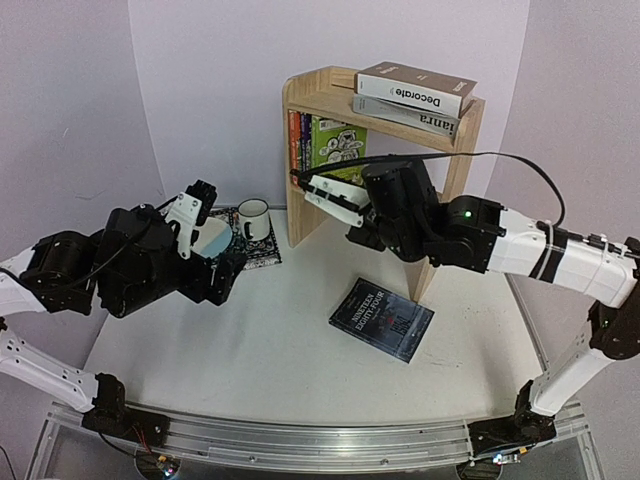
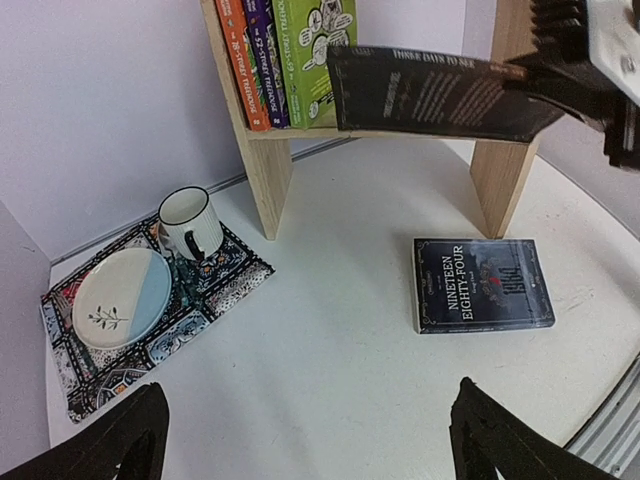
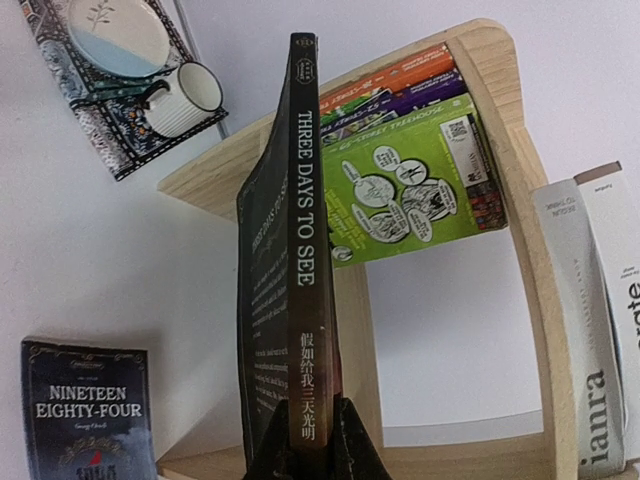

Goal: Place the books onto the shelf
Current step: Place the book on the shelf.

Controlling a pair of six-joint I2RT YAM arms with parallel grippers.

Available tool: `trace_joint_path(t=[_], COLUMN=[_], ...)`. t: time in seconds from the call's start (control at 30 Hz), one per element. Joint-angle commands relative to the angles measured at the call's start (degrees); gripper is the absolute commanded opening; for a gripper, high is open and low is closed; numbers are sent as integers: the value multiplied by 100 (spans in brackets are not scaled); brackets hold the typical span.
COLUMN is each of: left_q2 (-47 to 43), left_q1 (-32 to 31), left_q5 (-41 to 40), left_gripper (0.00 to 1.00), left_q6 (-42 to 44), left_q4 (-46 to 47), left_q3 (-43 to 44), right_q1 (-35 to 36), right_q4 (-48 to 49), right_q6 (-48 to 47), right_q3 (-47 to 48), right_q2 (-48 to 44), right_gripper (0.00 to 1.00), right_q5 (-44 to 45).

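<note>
Right wrist view: the right gripper (image 3: 318, 445) was clamped on the lower end of "Three Days to See" (image 3: 300, 250), its fingers cut off by the frame's bottom edge. The book hung spine-outward before the shelf (image 3: 520, 230), beside the green paperback (image 3: 415, 185). That paperback hid most of the orange paperback (image 2: 232, 60) and purple paperback (image 2: 262, 60). The left gripper (image 2: 310, 440) gaped empty, only its finger ends showing. "Nineteen Eighty-Four" (image 1: 381, 319) lay flat toward the table's (image 1: 250, 340) right edge. "Decorate" (image 1: 415, 87) lay on "ianra" (image 1: 425, 118) atop the shelf.
</note>
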Motion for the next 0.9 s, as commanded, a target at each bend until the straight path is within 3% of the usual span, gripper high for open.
trace_joint_path(t=[0.0,0.37,0.87], left_q2=[-144,-264,-138], left_q1=[19,21,19], left_q5=[-209,-252,-254], left_gripper=[99,100,100], left_q6=[-329,-388,-256], left_q4=[117,135,169], left_q3=[-125,-264,-198], right_q1=[-351,-1506,-1771], right_q4=[1143,1708,2010], right_q6=[-880,-1346,-1689], right_q3=[592,357,-574], right_q2=[327,715,828], right_gripper=[0,0,0], right_q5=[-76,-674,-694])
